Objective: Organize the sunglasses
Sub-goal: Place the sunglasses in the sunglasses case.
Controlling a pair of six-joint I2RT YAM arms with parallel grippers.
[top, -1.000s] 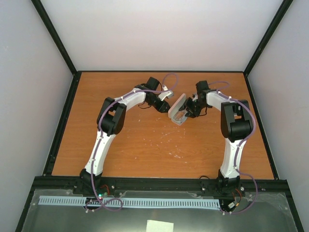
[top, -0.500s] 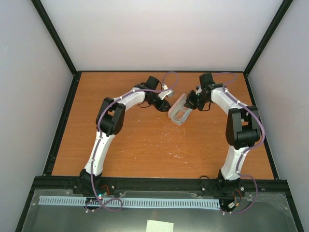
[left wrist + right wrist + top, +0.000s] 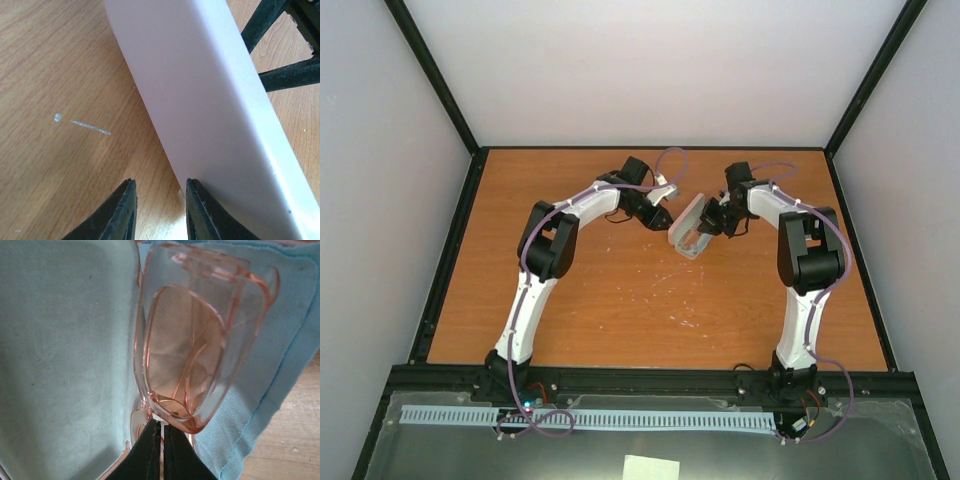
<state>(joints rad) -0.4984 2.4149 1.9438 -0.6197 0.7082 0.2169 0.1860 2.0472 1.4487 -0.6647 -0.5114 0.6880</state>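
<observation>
The sunglasses (image 3: 190, 340), folded, with orange-amber lenses, lie in the open pink case (image 3: 688, 230) on a blue cloth (image 3: 280, 340), beside the case's teal lining (image 3: 65, 340). My right gripper (image 3: 161, 427) is shut, its tips right at the near rim of the sunglasses, with nothing seen between them. My left gripper (image 3: 157, 210) stands partly open just left of the raised lid (image 3: 200, 90). Its right finger (image 3: 200, 210) rests against the lid's outer face, and bare wood shows in the gap. From above, both grippers (image 3: 663, 215) (image 3: 712, 222) flank the case.
The wooden table (image 3: 620, 300) has black rails along its edges and pale walls close around it. White scratches (image 3: 90, 127) mark the wood left of the case. Both arms reach toward the far middle of the table.
My right gripper closed from half open to shut. Its arm lifted back from the case and returned to it. The left arm and the case stayed put.
</observation>
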